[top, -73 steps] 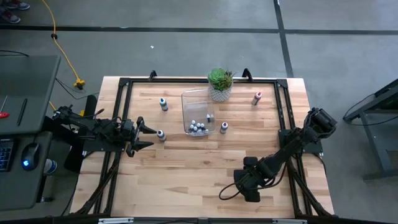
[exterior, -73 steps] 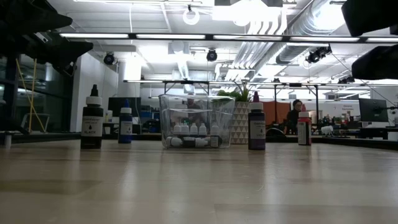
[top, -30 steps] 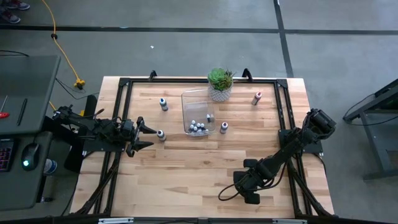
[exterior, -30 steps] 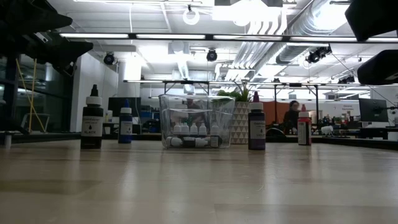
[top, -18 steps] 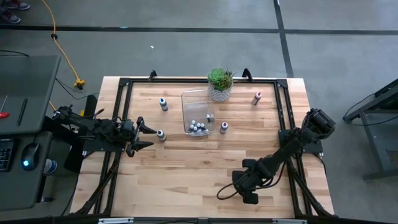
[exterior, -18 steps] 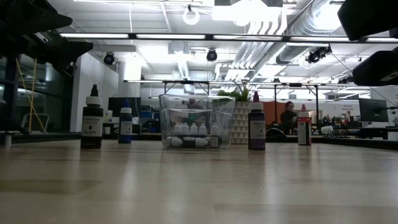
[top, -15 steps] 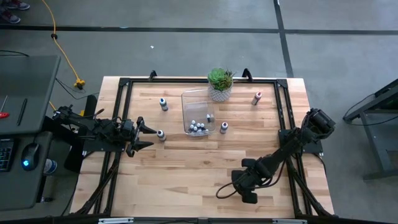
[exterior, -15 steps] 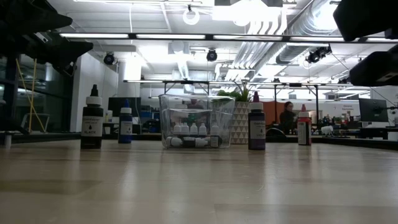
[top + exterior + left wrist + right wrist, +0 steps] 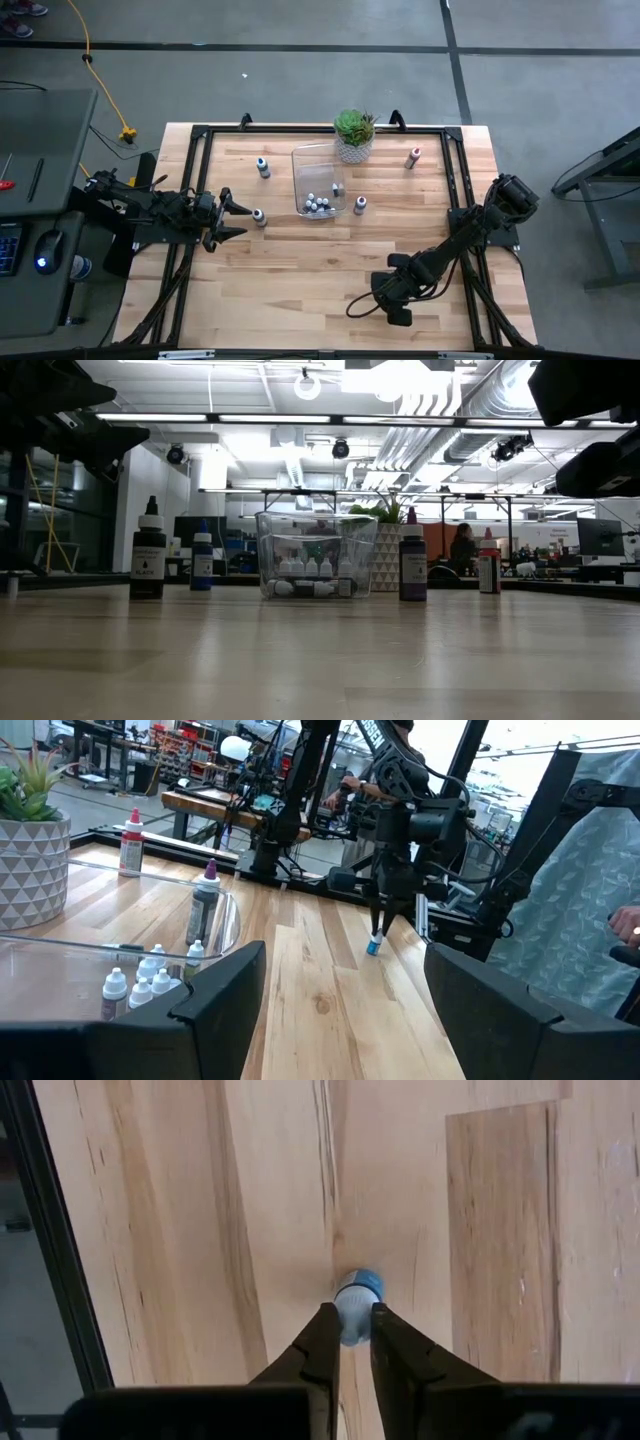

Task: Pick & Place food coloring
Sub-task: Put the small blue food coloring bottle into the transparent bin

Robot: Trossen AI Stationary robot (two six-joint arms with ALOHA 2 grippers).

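Note:
My right gripper (image 9: 390, 306) hangs over the table's near right part, pointing steeply down, shut on a tiny food coloring bottle (image 9: 355, 1302) with a blue body. The left wrist view shows that gripper (image 9: 380, 925) and the bottle (image 9: 374, 944) from across the table. Four larger bottles stand upright on their bases: a blue-capped one (image 9: 263, 167), a dark one (image 9: 259, 216), a purple one (image 9: 359, 204) and a red one (image 9: 414, 157). Several tiny bottles (image 9: 317, 205) lie in the clear bin (image 9: 303, 165). My left gripper (image 9: 240, 219) waits open at the left edge, just short of the dark bottle. My right gripper pinches the tiny bottle's whitish cap (image 9: 349, 1323) between its two fingertips (image 9: 325, 1342). The fingers come from above, slanting steeply down. The bottle hangs below them with its blue body (image 9: 362, 1281) pointing down, a little above the wood as far as the left wrist view shows.
A green succulent in a white pot (image 9: 354, 135) stands behind the bin at the far edge. A black frame rail (image 9: 320, 129) runs round the tabletop. Bare wood (image 9: 300, 280) spreads over the near half. A person (image 9: 463, 548) shows in the room beyond.

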